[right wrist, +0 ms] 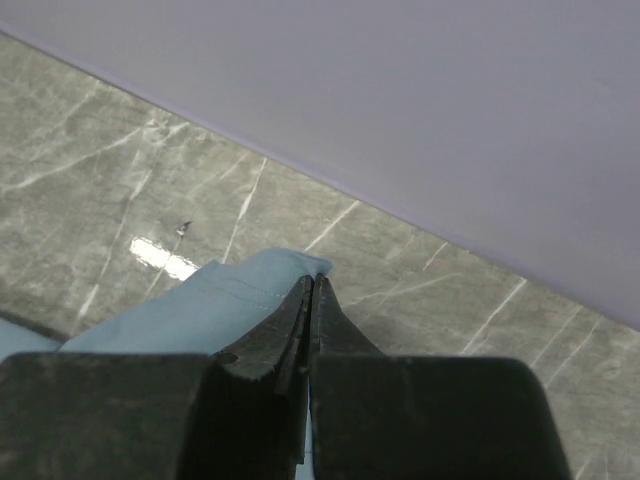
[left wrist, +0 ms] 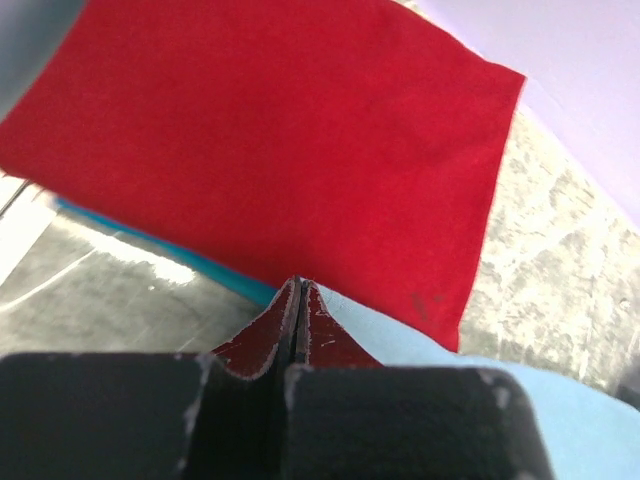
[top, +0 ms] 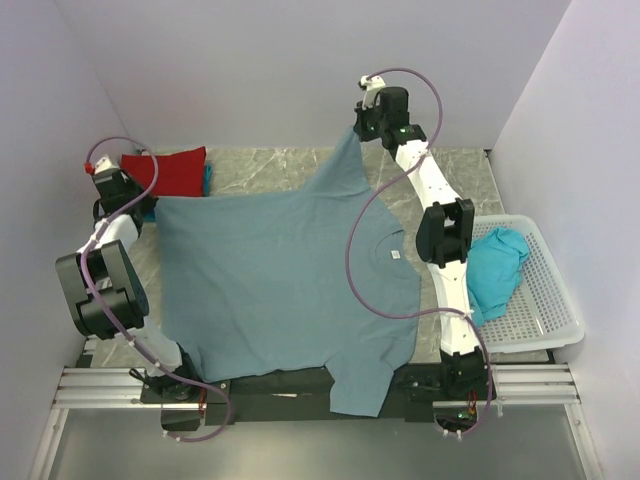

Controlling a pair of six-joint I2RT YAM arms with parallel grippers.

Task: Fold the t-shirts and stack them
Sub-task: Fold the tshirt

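Observation:
A slate-blue t-shirt [top: 280,280] with a white neck label lies spread over the table, one sleeve hanging over the near edge. My right gripper [top: 358,128] is shut on its far sleeve hem [right wrist: 255,290], lifted near the back wall. My left gripper [top: 150,203] is shut on the shirt's far-left corner [left wrist: 430,365], just in front of a folded red t-shirt [top: 168,170] [left wrist: 270,140]. A teal shirt edge [left wrist: 190,262] shows under the red one. Another turquoise t-shirt [top: 497,268] lies crumpled in the basket.
A white perforated basket [top: 545,300] stands at the right of the table. The grey marble tabletop [top: 260,170] shows behind the shirt. Lilac walls enclose the back and both sides. A metal rail [top: 110,385] runs along the near edge.

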